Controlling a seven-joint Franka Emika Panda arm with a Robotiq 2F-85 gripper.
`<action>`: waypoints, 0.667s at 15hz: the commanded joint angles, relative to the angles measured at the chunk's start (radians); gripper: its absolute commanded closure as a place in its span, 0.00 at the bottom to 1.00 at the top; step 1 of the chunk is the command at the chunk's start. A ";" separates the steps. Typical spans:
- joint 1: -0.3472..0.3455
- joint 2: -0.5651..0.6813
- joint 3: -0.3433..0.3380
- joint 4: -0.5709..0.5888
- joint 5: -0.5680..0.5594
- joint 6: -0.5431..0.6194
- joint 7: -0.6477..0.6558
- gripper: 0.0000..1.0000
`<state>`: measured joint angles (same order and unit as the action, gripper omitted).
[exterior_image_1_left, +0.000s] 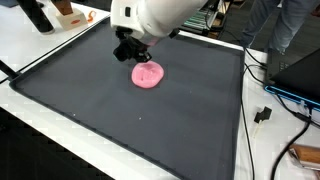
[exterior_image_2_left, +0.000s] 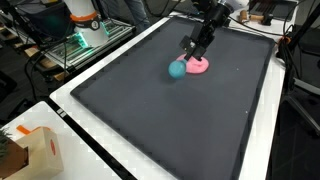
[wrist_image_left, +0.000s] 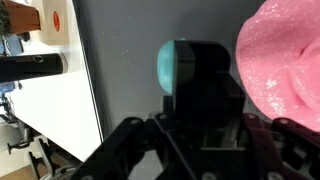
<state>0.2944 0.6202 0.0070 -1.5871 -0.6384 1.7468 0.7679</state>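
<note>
In the wrist view my gripper fills the lower middle. It is half open, its two sides held apart by a thing between them. Just behind it, half hidden by my own black finger, a teal ball hangs in its grip over the dark mat. On the other side a pink lump crowds the edge of the frame, close beside me; I cannot tell whether I touch it. Past the ball the mat ends in a straight edge. Beyond that edge lies the white table, which bears a dark tube and a box with an orange face.

In both exterior views my gripper hangs low over the mat, right by the pink lump. I stand toward the far border of the mat, so room is short there. A wide stretch of bare mat opens on the near side. Off the mat, cables trail along the table.

In an exterior view the teal ball hangs from my gripper above the mat, by the lump. In an exterior view where my arm comes in from above, only the lump shows and the ball is hidden. Only the wrist view shows how far my gripper is open.
</note>
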 joint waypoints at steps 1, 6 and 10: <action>-0.005 0.003 0.004 -0.007 0.021 0.016 -0.028 0.75; -0.026 -0.004 0.010 -0.001 0.060 0.051 -0.116 0.75; -0.041 -0.017 0.004 0.009 0.122 0.061 -0.206 0.75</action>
<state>0.2755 0.6230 0.0076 -1.5735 -0.5684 1.7898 0.6317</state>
